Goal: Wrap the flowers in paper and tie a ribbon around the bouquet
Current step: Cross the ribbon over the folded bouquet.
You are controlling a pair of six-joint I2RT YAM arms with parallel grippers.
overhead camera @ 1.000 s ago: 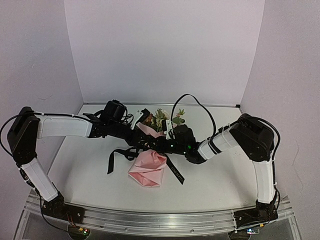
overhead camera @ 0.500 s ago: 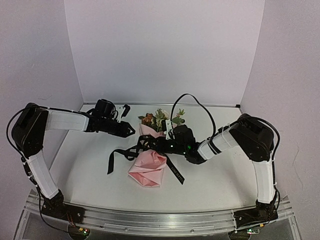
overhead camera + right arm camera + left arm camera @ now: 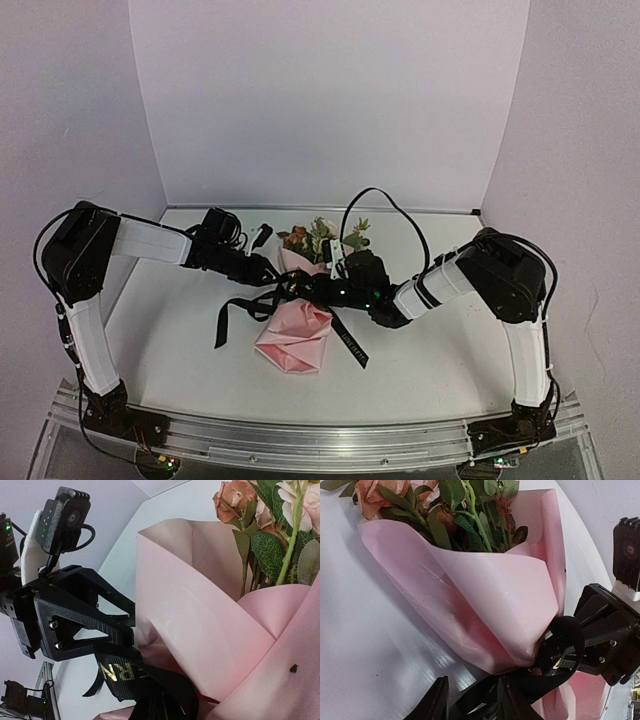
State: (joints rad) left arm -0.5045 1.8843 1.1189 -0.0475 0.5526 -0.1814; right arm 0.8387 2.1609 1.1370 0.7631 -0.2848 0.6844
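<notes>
Bouquet (image 3: 297, 338) lay in a smooth pale-pink paper cone (image 3: 495, 595), leafy blooms (image 3: 375, 492) above. The right gripper (image 3: 308, 289) pinched the black lettered ribbon (image 3: 350, 345) at its neck. The left gripper (image 3: 472, 695) straddled it, hold unclear.

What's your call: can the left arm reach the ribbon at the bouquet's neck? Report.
Probably yes: the left gripper sits at the ribbon, fingers apart with its black folds between them. Nothing blocks it, though the right gripper, shut on the ribbon, crowds the spot.
</notes>
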